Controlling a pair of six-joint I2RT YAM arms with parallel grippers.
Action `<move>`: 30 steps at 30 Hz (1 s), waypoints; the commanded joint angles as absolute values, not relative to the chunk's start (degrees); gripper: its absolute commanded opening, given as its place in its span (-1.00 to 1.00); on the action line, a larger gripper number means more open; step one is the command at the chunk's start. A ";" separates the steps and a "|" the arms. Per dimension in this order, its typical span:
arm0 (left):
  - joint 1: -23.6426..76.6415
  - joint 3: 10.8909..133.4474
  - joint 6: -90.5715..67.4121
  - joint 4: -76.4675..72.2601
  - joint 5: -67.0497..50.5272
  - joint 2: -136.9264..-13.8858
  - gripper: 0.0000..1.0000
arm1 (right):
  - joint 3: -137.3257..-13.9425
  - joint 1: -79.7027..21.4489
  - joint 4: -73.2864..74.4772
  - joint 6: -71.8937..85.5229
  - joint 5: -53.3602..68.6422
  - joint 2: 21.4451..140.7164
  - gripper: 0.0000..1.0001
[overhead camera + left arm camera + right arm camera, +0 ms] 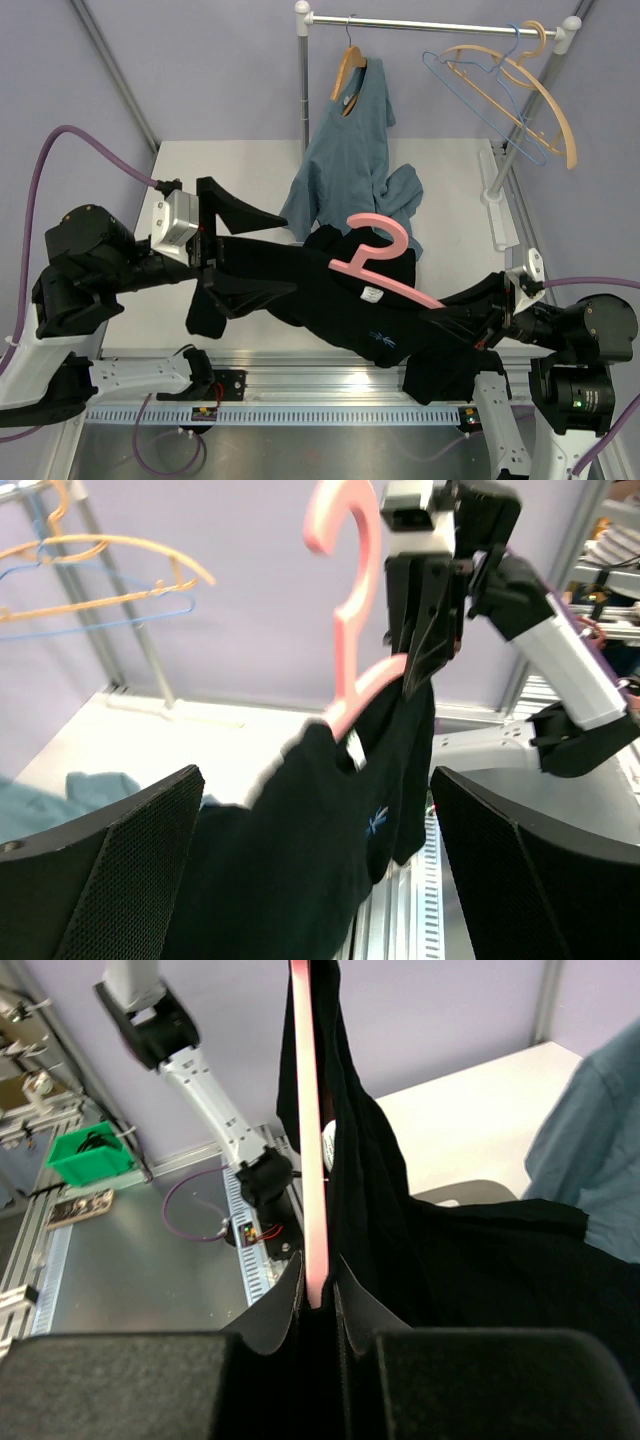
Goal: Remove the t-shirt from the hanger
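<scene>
Left gripper [283, 250]: jaws wide, astride t-shirt [320, 305], gripping nothing.
Right gripper [318, 1295]: pinched on hanger [375, 255].
Neck label [370, 295]: white, unreadable.
Print [381, 338]: light-blue.

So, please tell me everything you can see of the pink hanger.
The pink hanger looks like smooth plastic, with a curved hook and sloping arms. It is held up in the air, tilted, its hook bare. The black t-shirt hangs on it. The right gripper is shut on one arm.

Lilac walls [220, 60] back a white table [230, 170] and a metal clothes rail [430, 22].
</scene>
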State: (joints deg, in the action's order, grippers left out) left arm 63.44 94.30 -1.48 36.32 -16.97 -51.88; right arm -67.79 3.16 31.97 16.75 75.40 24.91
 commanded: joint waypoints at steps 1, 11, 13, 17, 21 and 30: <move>63.63 99.22 -0.88 33.58 -23.02 -56.94 0.96 | -67.76 3.16 24.26 19.69 80.15 23.73 -1.00; 63.72 103.71 -8.70 24.44 -36.64 -67.23 0.77 | -66.80 3.16 20.74 23.11 80.95 23.55 -1.00; 63.72 103.01 -9.58 22.86 -38.49 -68.20 0.71 | -66.45 3.16 20.13 23.46 80.08 23.38 -1.00; 64.51 100.90 -9.49 21.27 -39.29 -68.91 0.60 | -66.09 3.16 19.51 24.34 78.93 23.81 -1.00; 65.13 98.97 -9.84 18.37 -39.64 -68.20 0.40 | -65.74 3.16 19.16 25.22 78.05 24.61 -1.00; 66.80 97.82 -10.37 15.73 -37.72 -68.64 -1.00 | -65.13 3.16 18.90 25.93 77.08 26.10 -1.00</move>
